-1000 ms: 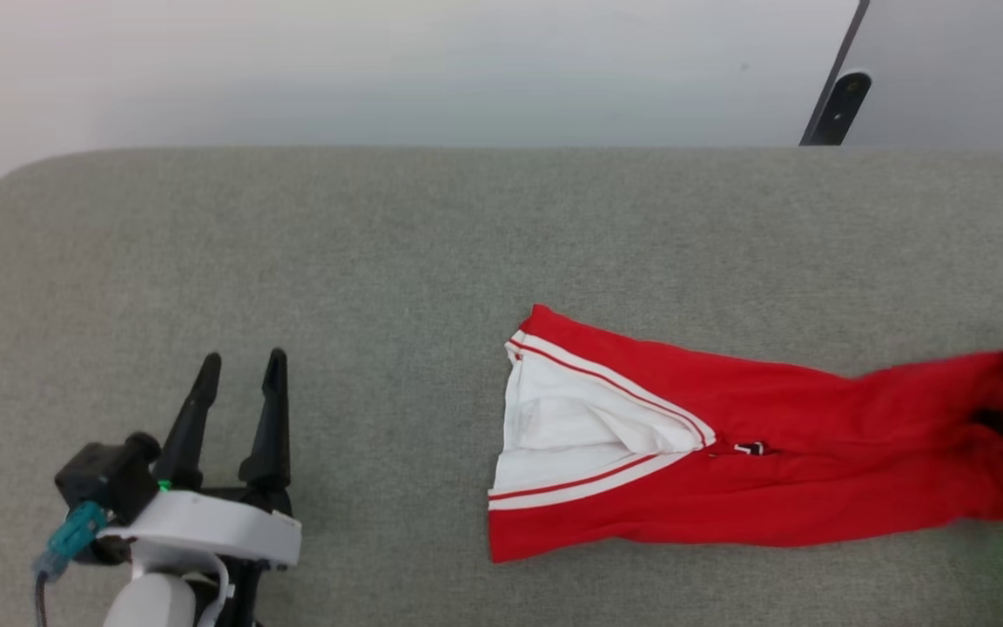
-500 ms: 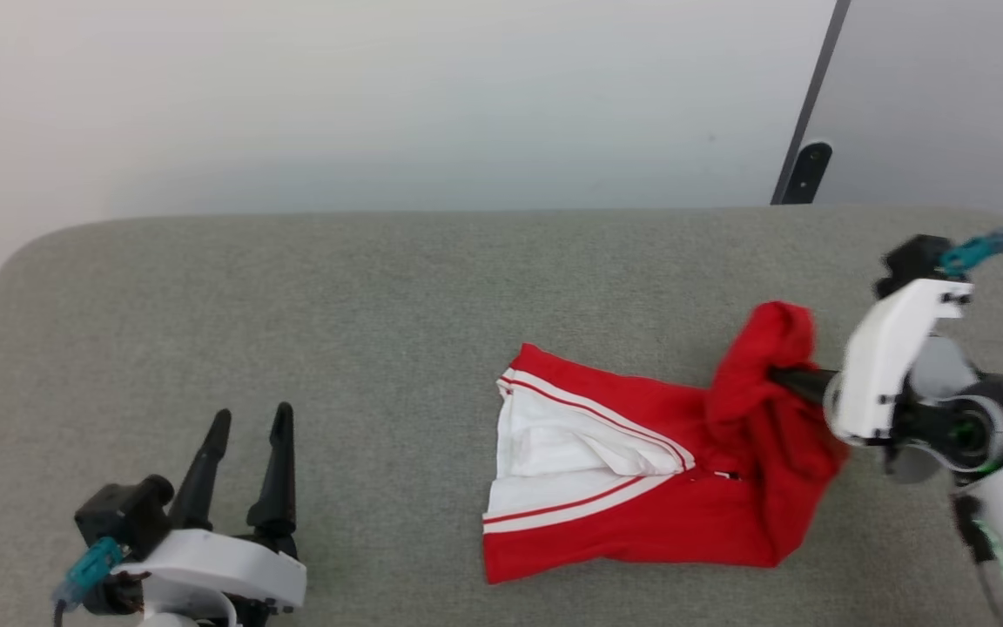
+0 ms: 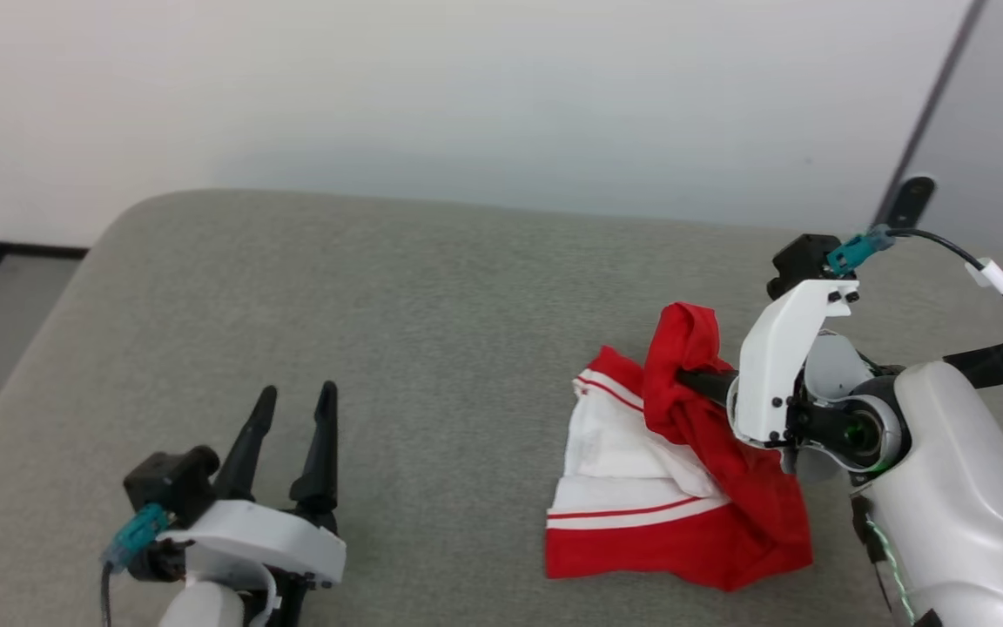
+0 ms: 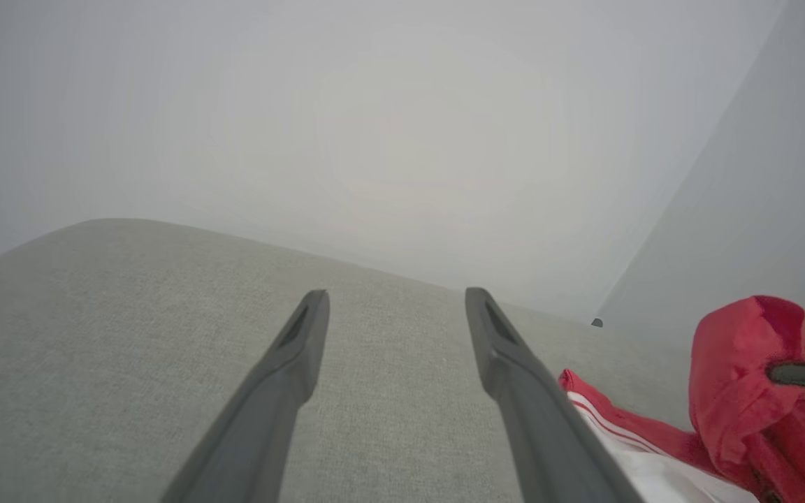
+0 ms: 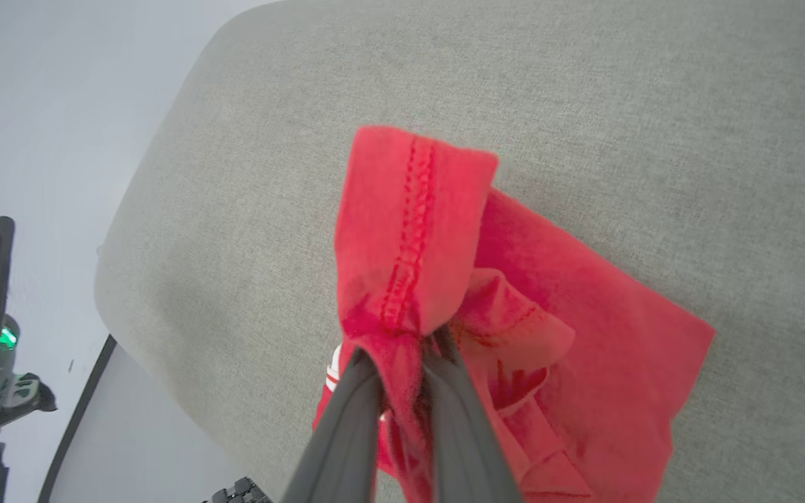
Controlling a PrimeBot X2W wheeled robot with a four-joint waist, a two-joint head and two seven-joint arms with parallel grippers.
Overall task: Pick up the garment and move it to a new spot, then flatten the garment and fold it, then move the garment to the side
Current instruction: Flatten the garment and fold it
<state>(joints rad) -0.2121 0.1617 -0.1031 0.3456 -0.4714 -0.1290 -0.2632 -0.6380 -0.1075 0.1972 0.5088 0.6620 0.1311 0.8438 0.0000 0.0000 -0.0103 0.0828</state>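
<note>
Grey padded table (image 3: 432, 287) stands before a pale wall. Near left, the left gripper (image 3: 298, 390) points away, fingers spread wide, empty. At right, the right gripper (image 5: 400, 353) reaches leftward, pinching up a fold of the crumpled red shirt (image 3: 693, 540).

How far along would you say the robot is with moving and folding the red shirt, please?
Done: the right gripper is shut on a red edge of the garment and holds it raised. In hand: the fold, bringing the right end leftward; the white-trimmed part lies mostly flat on the grey surface. Left: finishing the fold, moving aside. The left gripper is open, apart from it.
</note>
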